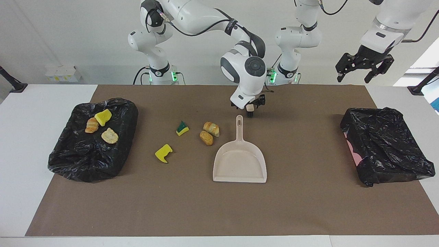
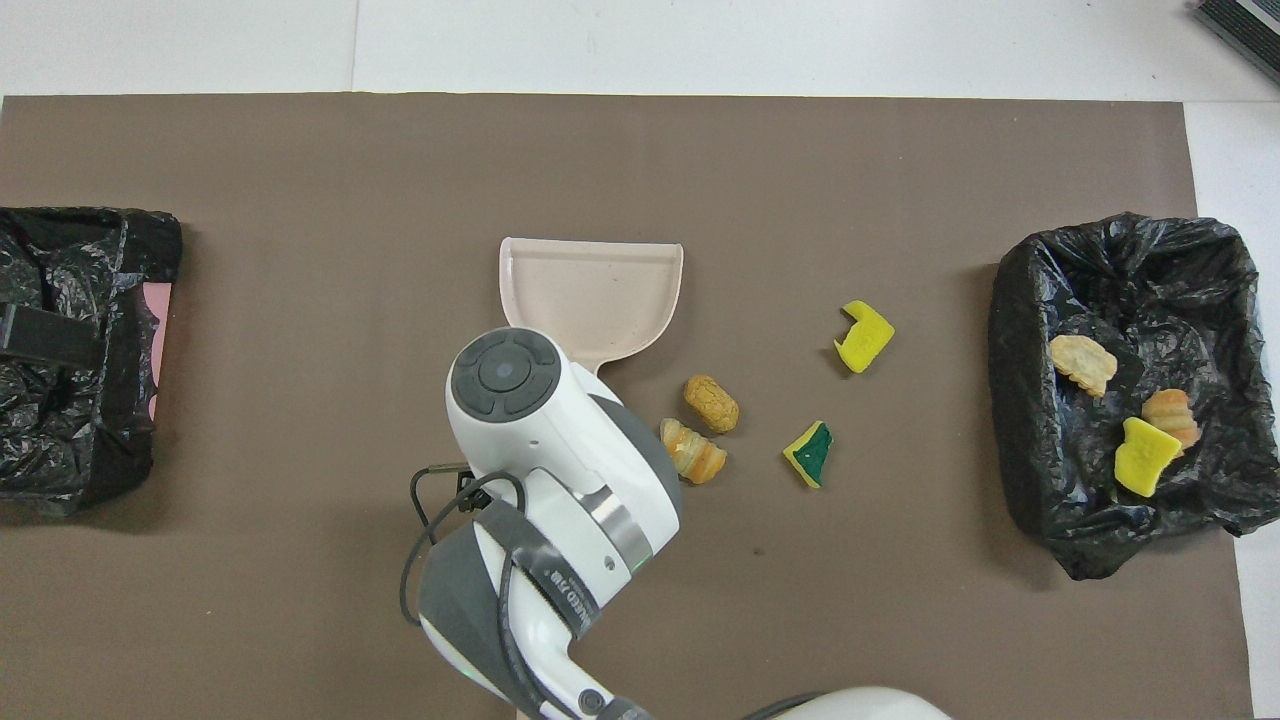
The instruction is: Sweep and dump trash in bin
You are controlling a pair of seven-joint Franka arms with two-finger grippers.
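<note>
Two bins lined with black bags stand on the tabletop (image 1: 219,212), one at each end. The bin (image 1: 92,140) at the right arm's end holds three scraps: a yellow sponge bit (image 1: 103,117), a croissant lump (image 1: 92,125) and a pale bread lump (image 1: 109,136). The other bin (image 1: 384,145), at the left arm's end, shows only crumpled bag. Four scraps lie loose between the first bin and the dustpan (image 1: 240,164): a green-backed sponge bit (image 1: 182,128), a yellow sponge piece (image 1: 163,153) and two bread lumps (image 1: 209,133) touching each other just beside the dustpan's handle. That makes seven scraps, one dustpan, two bins. The right gripper (image 1: 250,110) hangs low over the handle's tip, holding nothing; how wide its fingers stand I cannot tell. The left gripper (image 1: 364,70) waits in the air above the second bin, fingers spread wide and empty.
</note>
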